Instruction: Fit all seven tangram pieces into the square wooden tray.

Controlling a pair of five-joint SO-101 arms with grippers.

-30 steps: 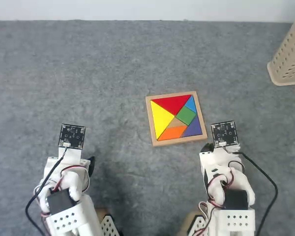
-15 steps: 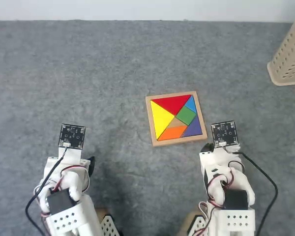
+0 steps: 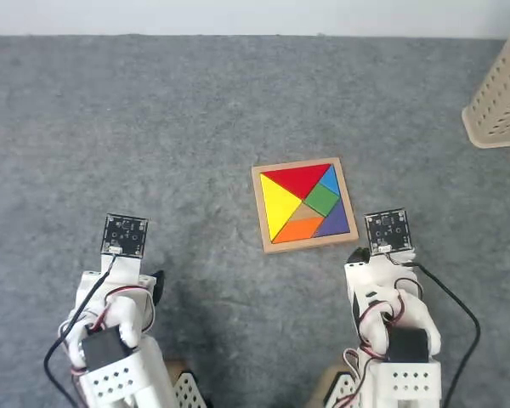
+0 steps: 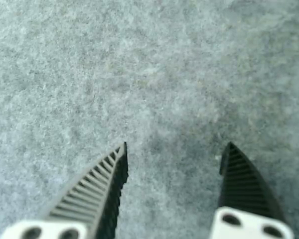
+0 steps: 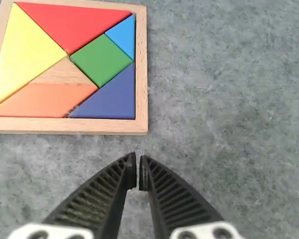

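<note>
The square wooden tray [image 3: 258,210] lies near the middle of the grey tabletop [image 3: 153,127], a little askew to its edges. Six of the seven pieces sit flush inside it, among them the red triangle [image 3: 299,178], yellow triangle [image 3: 276,204], green square [image 3: 321,200] and purple triangle [image 5: 112,97]. My right gripper [image 5: 138,174] is pressed together and empty, its tips just short of the tray's near rim, below the purple triangle. My left gripper [image 4: 174,164] is spread wide over bare tabletop, well apart from the tray.

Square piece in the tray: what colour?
The square piece is green, clearest in the right wrist view.
</note>
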